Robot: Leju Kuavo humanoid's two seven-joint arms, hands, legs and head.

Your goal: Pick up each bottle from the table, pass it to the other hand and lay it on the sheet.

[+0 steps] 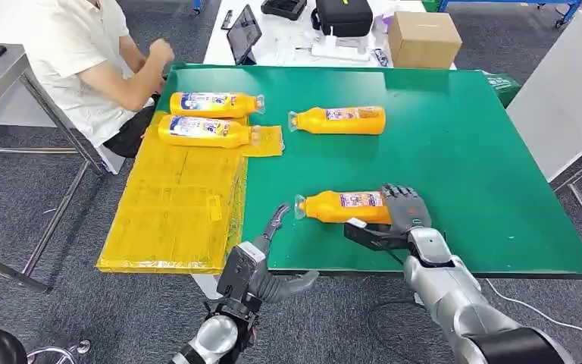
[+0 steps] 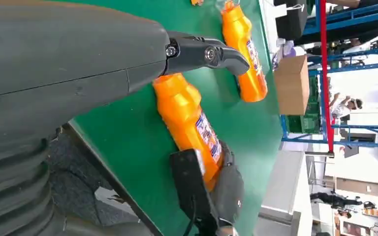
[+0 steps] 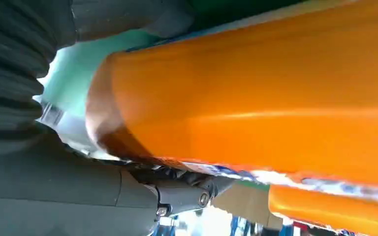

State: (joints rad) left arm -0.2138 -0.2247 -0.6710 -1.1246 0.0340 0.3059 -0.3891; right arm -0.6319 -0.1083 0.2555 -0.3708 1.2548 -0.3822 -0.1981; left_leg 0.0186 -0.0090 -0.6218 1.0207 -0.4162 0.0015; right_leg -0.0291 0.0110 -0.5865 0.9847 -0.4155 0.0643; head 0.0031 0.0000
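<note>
The near bottle (image 1: 342, 207) lies on its side on the green bench (image 1: 455, 167), close to the near edge, long axis running left to right with the capped neck pointing left. The right hand (image 1: 394, 216) wraps the bottle's base end, fingers over the far side and thumb on the near side; whether the bottle has left the bench cannot be told. The left hand (image 1: 269, 262) waits just left of the neck, at the bench's near edge, fingers spread and holding nothing. The neck thus points toward the receiving hand, so the handover appears to call for a short leftward carry. The yellow sheet (image 1: 174, 205) lies further left, with two bottles (image 1: 211, 117) at its far end; another bottle (image 1: 339, 120) rests on the bench beyond.
</note>
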